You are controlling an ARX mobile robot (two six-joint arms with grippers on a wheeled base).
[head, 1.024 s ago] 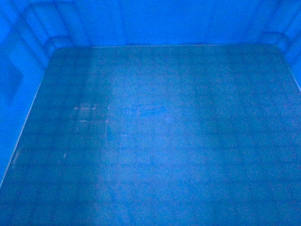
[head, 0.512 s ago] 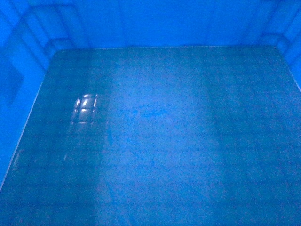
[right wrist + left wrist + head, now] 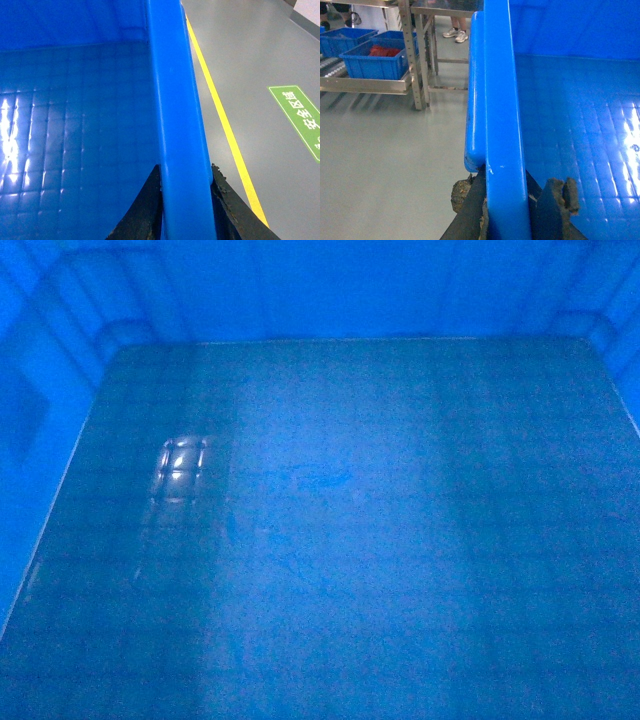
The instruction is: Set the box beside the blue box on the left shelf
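Observation:
The box [image 3: 330, 520], a bright-blue open crate with a grid-embossed floor, fills the head view; neither gripper shows there. In the left wrist view my left gripper [image 3: 507, 200] is shut on the box's left rim [image 3: 500, 100], one finger outside and one inside the wall. My right gripper [image 3: 186, 175] is likewise shut on the right rim [image 3: 175, 100]. Far off at the upper left, a blue box [image 3: 370, 60] holding red items sits on a low metal shelf [image 3: 365, 85], with another blue box [image 3: 342, 40] behind it.
Upright rack legs [image 3: 417, 65] stand beside the shelf, and a person's feet [image 3: 456, 34] are behind them. Grey floor lies to the left. On the right, a yellow line [image 3: 225, 125] and a green floor sign [image 3: 300, 117] mark the floor.
A bright grid-shaped glint has appeared on the box floor left of centre. The framing of the box has shifted only very slightly.

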